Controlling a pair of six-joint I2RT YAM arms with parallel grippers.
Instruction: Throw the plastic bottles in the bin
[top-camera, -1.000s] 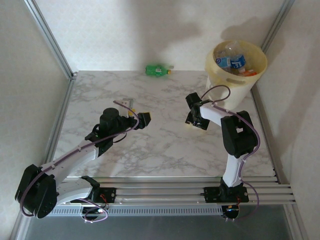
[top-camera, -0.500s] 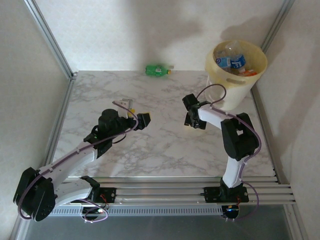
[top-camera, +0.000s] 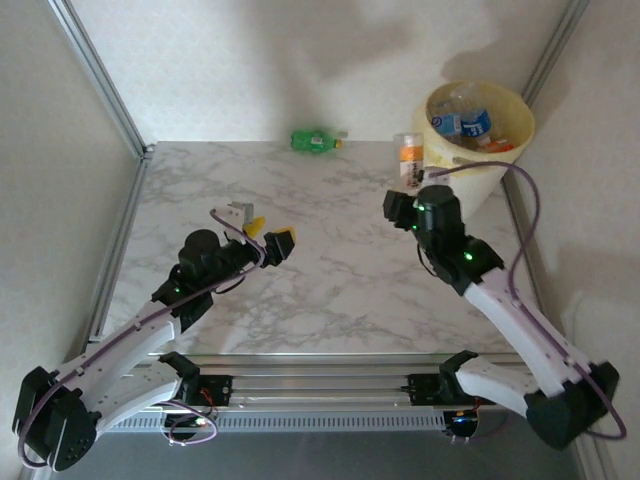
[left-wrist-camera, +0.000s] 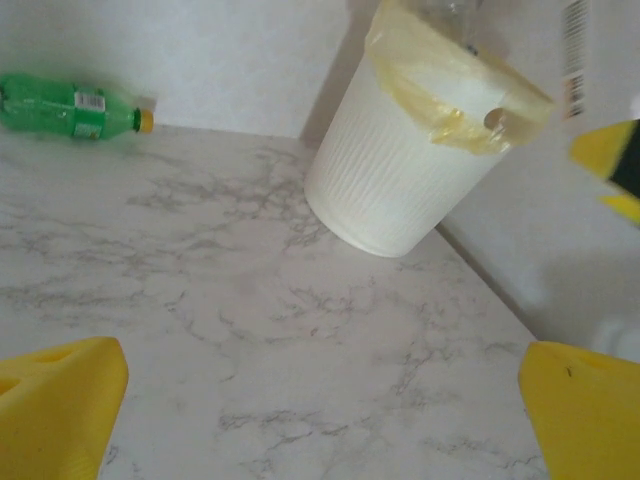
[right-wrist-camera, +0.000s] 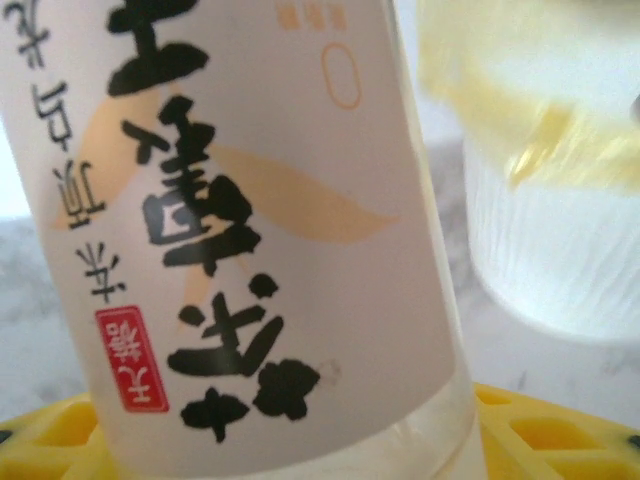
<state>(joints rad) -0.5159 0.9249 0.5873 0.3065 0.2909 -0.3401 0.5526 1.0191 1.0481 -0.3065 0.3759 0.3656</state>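
The marble counter (top-camera: 330, 270) carries the bin (top-camera: 512, 152) in its far right corner. Several bottles (top-camera: 465, 122) already lie inside it, so that is where drops go. The right hand (top-camera: 408, 188) grasps an orange-labelled bottle (top-camera: 408, 155) upside down, just beside the bin's left wall, probably to carry it over the rim. The left hand (top-camera: 270, 232) hangs released, fingers spread, over the counter's left middle. It faces the green bottle (top-camera: 318, 141) lying at the far edge, likely the next pick. A second ago the right arm was folded with its hand low over the counter; now it stretches towards the bin. The green bottle has not moved.
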